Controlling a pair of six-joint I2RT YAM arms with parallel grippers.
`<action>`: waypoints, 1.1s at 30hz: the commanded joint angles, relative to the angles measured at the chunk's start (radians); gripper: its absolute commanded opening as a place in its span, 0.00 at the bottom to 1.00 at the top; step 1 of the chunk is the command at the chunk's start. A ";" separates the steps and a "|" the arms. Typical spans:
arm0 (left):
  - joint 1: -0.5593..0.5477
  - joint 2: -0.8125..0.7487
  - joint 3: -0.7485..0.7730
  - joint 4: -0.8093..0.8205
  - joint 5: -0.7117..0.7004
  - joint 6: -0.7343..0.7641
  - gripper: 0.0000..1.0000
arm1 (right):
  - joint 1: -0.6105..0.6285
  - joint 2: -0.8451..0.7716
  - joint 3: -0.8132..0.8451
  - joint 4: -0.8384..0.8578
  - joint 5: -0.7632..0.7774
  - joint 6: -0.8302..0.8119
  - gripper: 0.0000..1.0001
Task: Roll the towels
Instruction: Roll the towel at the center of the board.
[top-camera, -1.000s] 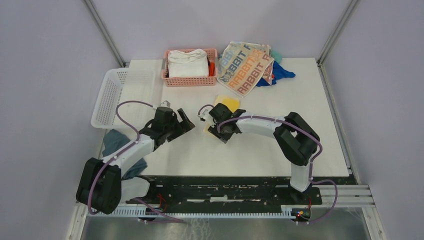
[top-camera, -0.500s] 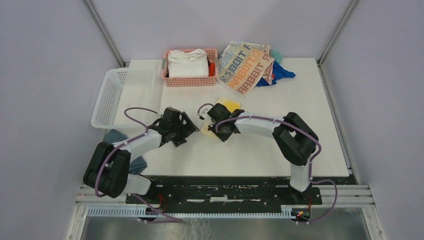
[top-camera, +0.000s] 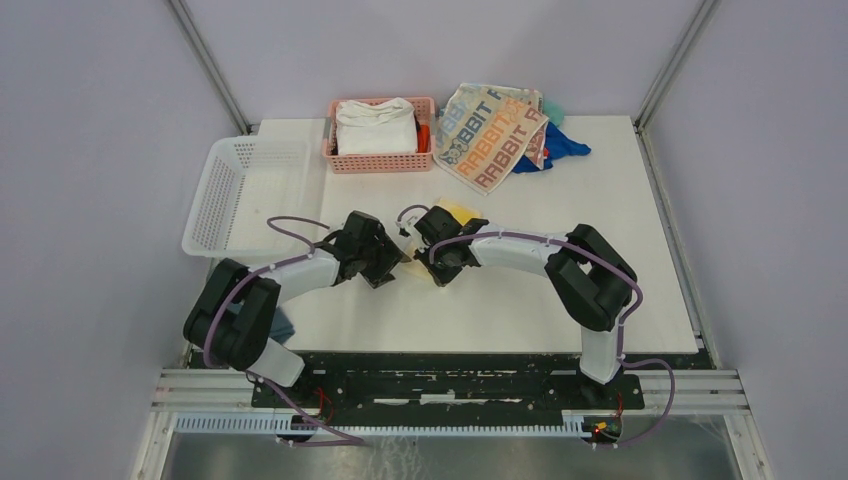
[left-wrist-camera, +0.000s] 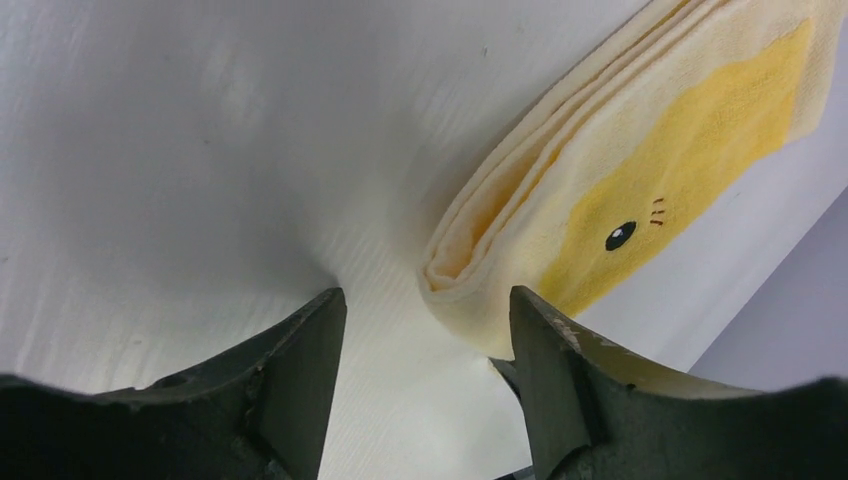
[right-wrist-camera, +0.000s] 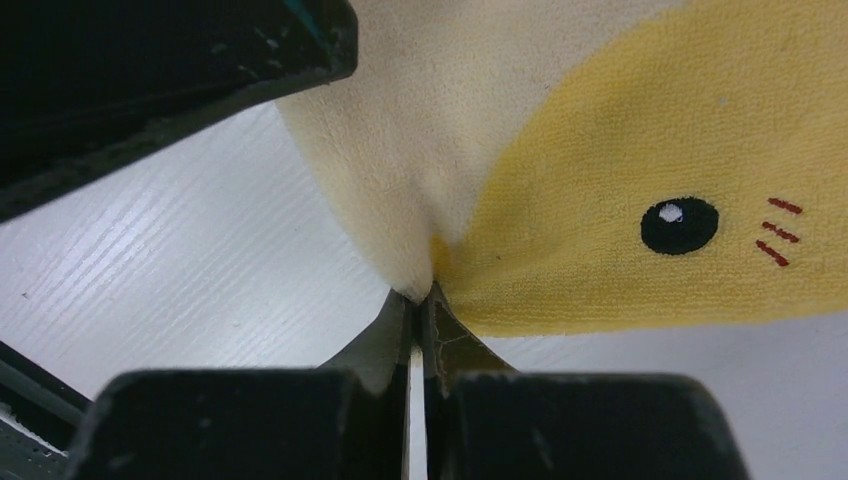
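Observation:
A pale yellow towel (top-camera: 455, 210) with a darker yellow cartoon face lies folded in the middle of the table. My right gripper (top-camera: 433, 268) is shut on its near edge, pinching the cloth between its tips (right-wrist-camera: 422, 292); the face's black eye shows on the towel (right-wrist-camera: 560, 150). My left gripper (top-camera: 393, 268) is open and empty. The towel's folded, layered end (left-wrist-camera: 470, 265) lies just ahead of its jaws (left-wrist-camera: 428, 300), touching neither finger. The beige RABBIT towel (top-camera: 490, 135) lies spread out at the back.
A pink basket (top-camera: 380, 165) with a thick white folded cloth (top-camera: 375, 128) stands at the back. A white mesh basket (top-camera: 215, 195) sits at the left. A blue cloth (top-camera: 562, 148) lies beside the RABBIT towel. A grey-blue cloth (top-camera: 230, 280) hangs off the left edge.
My left arm has moved a little to the right, bringing its open gripper up to the towel's end. My right gripper has closed on the towel, hardly moving.

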 joint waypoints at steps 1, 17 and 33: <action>-0.018 0.056 0.039 0.054 -0.011 -0.084 0.66 | 0.009 -0.017 0.006 0.031 -0.025 0.034 0.04; -0.023 0.093 0.045 0.014 -0.070 -0.089 0.16 | 0.013 -0.107 -0.083 0.124 -0.075 -0.016 0.17; -0.023 0.038 0.049 -0.015 -0.028 -0.123 0.11 | 0.101 -0.107 -0.108 0.295 0.045 -0.097 0.48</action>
